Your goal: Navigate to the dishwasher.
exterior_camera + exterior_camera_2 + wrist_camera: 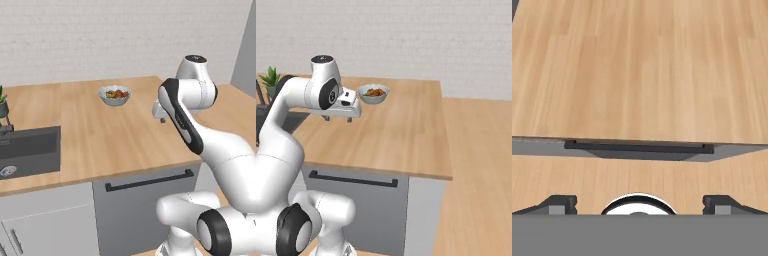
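Dishwasher (150, 210) sits directly under the wooden surface (110, 145), its mid-grey front panel facing the robot base, with a long black bar handle (149, 180) running across near its top. In the right base view the same panel (366, 210) stands at the end of the cabinet run, next to a pale side panel (423, 215) and the wooden floor (476, 175). To the left of the dishwasher in the left base view are lighter grey cabinet doors (47, 220), and above them a dark sink (30, 150) is set into the surface.

A white bowl of fruit (114, 95) rests toward the back of the surface, near the white brick wall (125, 35). A small potted plant (2, 102) stands at the far left, behind the sink.

The arm is folded over the surface, and the tool (337, 118) hangs above the wood, well short of the bowl. In the hand view the fingertips (559, 204) stand wide apart with nothing between them, and the handle (639, 147) shows below the edge of the surface.
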Motion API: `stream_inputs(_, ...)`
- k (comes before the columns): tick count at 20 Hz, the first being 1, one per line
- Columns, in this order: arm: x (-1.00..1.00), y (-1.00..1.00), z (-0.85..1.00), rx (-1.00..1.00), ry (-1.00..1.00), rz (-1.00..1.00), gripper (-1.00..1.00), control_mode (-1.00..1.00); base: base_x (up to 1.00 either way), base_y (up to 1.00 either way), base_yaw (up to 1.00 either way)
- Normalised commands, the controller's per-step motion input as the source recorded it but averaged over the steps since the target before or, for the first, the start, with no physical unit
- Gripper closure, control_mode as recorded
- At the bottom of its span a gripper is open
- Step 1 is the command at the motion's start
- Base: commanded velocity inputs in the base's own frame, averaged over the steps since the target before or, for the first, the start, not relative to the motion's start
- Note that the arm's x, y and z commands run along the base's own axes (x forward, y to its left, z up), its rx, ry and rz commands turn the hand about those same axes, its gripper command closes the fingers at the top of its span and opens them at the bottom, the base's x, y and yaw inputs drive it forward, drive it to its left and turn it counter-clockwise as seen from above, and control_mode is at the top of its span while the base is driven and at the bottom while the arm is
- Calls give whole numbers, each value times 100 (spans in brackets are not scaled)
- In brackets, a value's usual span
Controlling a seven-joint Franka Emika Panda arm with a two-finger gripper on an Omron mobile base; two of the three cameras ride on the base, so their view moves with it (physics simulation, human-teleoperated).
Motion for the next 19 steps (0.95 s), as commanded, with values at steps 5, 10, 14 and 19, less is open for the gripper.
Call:
stream_inputs(5,0,0,0,0,0,0,-100,100,50,27,0)
stream_inputs(10,0,0,0,0,0,0,-100,100,68,30,-1)
stream_inputs(14,0,0,0,0,0,0,-100,100,52,29,-1)
stream_inputs(19,0,0,0,0,0,0,-100,100,30,19,0)
